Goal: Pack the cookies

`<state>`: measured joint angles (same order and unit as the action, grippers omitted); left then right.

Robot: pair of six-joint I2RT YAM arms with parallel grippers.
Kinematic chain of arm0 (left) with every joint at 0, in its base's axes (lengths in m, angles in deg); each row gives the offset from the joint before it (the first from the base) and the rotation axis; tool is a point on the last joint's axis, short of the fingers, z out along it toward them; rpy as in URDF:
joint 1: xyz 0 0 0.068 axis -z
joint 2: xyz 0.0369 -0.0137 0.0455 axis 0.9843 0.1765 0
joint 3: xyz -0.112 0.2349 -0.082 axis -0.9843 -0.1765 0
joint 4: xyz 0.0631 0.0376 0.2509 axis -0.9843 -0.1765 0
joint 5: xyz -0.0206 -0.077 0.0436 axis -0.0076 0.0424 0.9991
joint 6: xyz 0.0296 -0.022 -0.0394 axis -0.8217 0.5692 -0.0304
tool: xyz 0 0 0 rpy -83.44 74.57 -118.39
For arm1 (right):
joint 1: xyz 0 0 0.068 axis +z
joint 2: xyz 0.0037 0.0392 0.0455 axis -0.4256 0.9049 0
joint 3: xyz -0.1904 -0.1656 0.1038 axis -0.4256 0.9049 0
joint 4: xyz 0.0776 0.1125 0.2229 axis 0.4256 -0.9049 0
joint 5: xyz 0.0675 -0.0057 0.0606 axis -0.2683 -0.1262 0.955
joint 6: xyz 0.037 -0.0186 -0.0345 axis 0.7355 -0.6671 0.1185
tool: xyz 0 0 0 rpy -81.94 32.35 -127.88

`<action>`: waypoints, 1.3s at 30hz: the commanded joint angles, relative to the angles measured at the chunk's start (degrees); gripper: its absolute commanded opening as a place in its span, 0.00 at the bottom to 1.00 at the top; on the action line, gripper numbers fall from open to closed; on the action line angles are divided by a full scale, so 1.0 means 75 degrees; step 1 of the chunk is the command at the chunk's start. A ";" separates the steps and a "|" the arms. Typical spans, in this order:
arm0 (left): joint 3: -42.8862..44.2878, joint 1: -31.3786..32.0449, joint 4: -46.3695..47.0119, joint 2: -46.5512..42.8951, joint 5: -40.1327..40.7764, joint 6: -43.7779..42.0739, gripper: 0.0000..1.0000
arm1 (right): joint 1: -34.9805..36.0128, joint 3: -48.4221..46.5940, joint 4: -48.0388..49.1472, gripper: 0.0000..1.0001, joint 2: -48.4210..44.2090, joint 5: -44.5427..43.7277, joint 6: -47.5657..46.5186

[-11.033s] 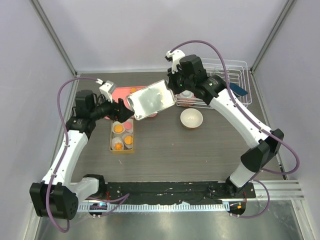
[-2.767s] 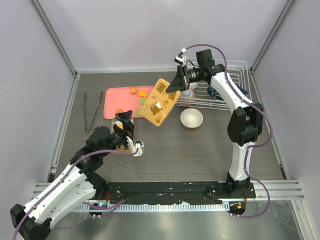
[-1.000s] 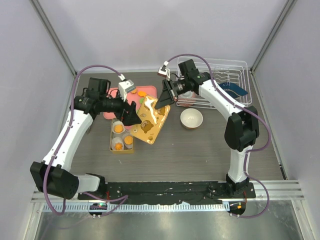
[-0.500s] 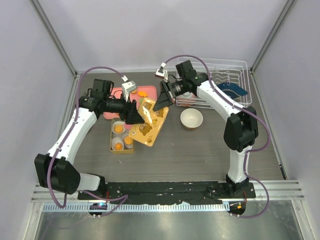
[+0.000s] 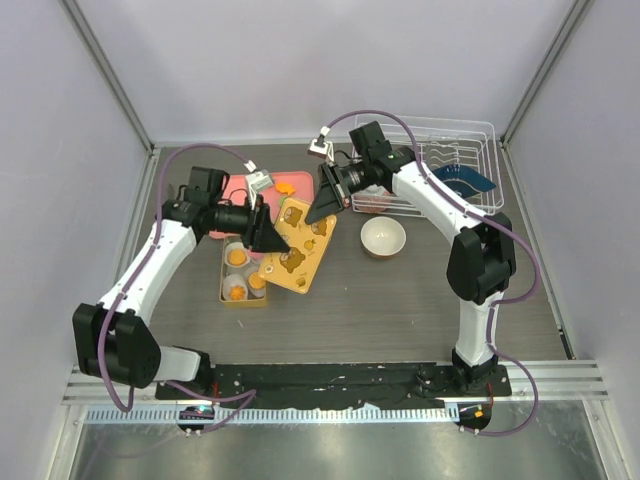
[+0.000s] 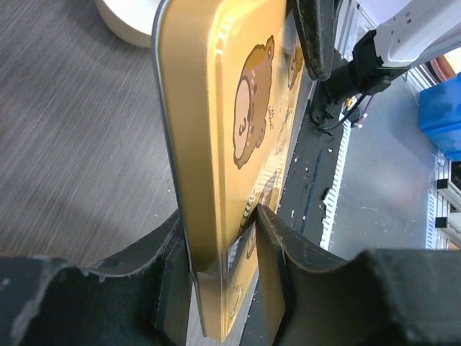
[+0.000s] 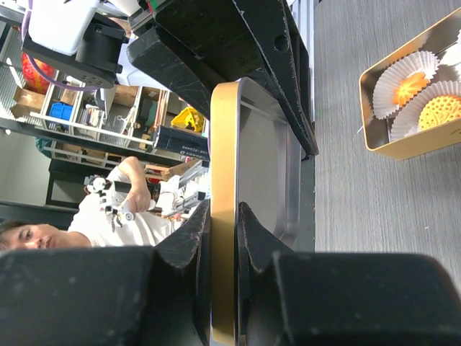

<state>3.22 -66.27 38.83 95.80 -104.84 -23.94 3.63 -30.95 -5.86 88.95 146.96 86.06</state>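
Gold tin [image 5: 222, 282] holds cookies [image 5: 236, 257] in paper cups [image 7: 425, 65]. Left end effector [image 6: 222, 220] is closing on, and right end effector [image 7: 223, 209] clamps, the tilted bear-print lid [image 5: 295, 255] beside it.

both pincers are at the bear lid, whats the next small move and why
Probably level the lid and ease it over the open tin: left pincer is closing on one edge and right pincer grips the opposite one, it hangs tilted beside the tin, and the cookies inside lie uncovered.

The right gripper [image 7: 223, 213] pinches the near edge of the gold-rimmed lid [image 7: 223, 144], which is seen edge-on with its silvery inside facing right. The left gripper [image 7: 232, 76] flanks the lid's far end. Right of the lid, a gold tin [image 7: 403, 146] holds orange cookies [image 7: 441, 109] in white paper cups [image 7: 392, 72].
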 commanded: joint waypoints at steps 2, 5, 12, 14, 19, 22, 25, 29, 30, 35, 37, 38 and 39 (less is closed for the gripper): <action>-0.0238 -0.0027 0.0406 -0.0330 -0.0389 0.0243 0.37 | 0.0048 -0.0080 0.0166 0.01 -0.0356 0.0304 -0.0086; -0.0343 -0.0027 0.0523 -0.0424 -0.0459 0.0371 0.33 | 0.0036 -0.0091 0.0166 0.01 -0.0356 0.0316 -0.0063; -0.0730 -0.0132 0.1470 -0.0600 -0.0600 0.1284 0.22 | 0.0048 -0.0056 0.0166 0.09 -0.0368 0.0281 -0.0133; -0.0800 -0.0191 0.1613 -0.0600 -0.0647 0.1345 0.17 | 0.0048 -0.0021 0.0166 0.19 -0.0344 0.0200 -0.0133; -0.0964 -0.0390 0.1988 -0.0647 -0.0834 0.2000 0.00 | 0.0036 0.0002 0.0166 0.46 -0.0297 0.0070 -0.0168; -0.1117 -0.0461 0.2163 -0.0729 -0.0881 0.2176 0.00 | 0.0036 -0.0021 0.0166 0.52 -0.0262 -0.0012 -0.0168; -0.1281 -0.0519 0.2339 -0.0846 -0.0952 0.2317 0.00 | 0.0001 -0.0033 0.0166 0.56 -0.0262 -0.0292 -0.0192; -0.1445 -0.0671 0.2445 -0.0975 -0.1022 0.2516 0.00 | -0.0081 -0.0009 0.0166 0.60 -0.0297 -0.0784 -0.0215; -0.1468 -0.0776 0.2434 -0.0987 -0.1045 0.2517 0.00 | -0.0150 -0.0009 0.0166 0.60 -0.0321 -0.0925 -0.0215; -0.1597 -0.1326 0.1932 -0.0975 -0.1256 0.2260 0.00 | -0.0362 0.0014 0.0131 0.63 -0.0496 -0.2003 -0.0261; -0.1621 -0.1503 0.1766 -0.0975 -0.1362 0.1979 0.00 | -0.0385 0.0014 0.0049 0.63 -0.0531 -0.2389 -0.0297; -0.1609 -0.1678 0.1499 -0.0975 -0.1385 0.1862 0.00 | -0.0397 0.0003 -0.0009 0.63 -0.0567 -0.2681 -0.0390; -0.1632 -0.1749 0.1415 -0.0975 -0.1385 0.1686 0.00 | -0.0386 0.0014 -0.0056 0.63 -0.0590 -0.2846 -0.0402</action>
<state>-8.65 -76.70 52.62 89.90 -112.42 -7.50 1.01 -30.86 -5.36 88.95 133.38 84.33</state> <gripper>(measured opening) 0.193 0.625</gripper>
